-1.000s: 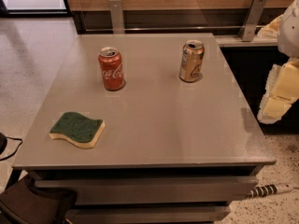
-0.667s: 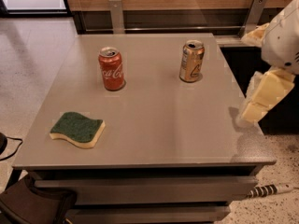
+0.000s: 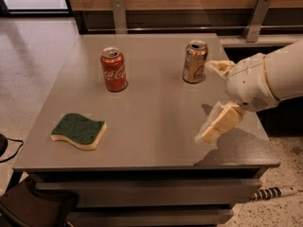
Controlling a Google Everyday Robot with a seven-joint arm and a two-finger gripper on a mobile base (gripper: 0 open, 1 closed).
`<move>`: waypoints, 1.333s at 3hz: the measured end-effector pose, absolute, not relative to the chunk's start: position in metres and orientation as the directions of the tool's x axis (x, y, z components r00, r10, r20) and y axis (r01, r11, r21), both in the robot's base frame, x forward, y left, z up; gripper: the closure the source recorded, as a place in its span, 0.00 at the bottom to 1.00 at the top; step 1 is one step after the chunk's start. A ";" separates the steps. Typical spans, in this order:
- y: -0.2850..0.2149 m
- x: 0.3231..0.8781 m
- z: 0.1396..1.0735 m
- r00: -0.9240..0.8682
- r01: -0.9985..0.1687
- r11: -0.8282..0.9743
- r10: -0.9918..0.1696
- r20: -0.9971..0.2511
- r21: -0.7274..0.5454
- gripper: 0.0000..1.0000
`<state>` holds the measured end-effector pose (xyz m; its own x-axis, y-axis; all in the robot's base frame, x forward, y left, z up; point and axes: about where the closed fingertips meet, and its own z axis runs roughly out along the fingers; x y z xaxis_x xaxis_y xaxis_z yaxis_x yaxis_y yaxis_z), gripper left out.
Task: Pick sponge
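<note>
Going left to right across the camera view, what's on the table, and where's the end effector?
Sponge → red cola can → gold can → end effector, open, hovering above the table near its right side.

The white arm point(image 3: 286, 72) reached in from the right edge of the view, roughly level and pointing left. Its rounded wrist point(image 3: 248, 85) sat just right of the gripper point(image 3: 214, 97), which hung in the right half of the view. The two pale fingers stood wide apart, one point(image 3: 220, 68) above the claw's middle and the other point(image 3: 219, 124) below it, angled down and left.
</note>
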<state>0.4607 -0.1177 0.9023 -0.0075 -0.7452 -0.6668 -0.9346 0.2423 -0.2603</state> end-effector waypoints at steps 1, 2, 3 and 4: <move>-0.062 0.463 0.908 0.060 -0.948 0.233 -0.538 -0.841 -0.218 0.00; -0.024 0.459 0.926 0.063 -0.958 0.235 -0.391 -0.918 -0.165 0.00; -0.024 0.459 0.926 0.063 -0.958 0.235 -0.391 -0.918 -0.165 0.00; 0.002 0.458 0.901 0.039 -0.961 0.234 -0.408 -0.912 -0.145 0.00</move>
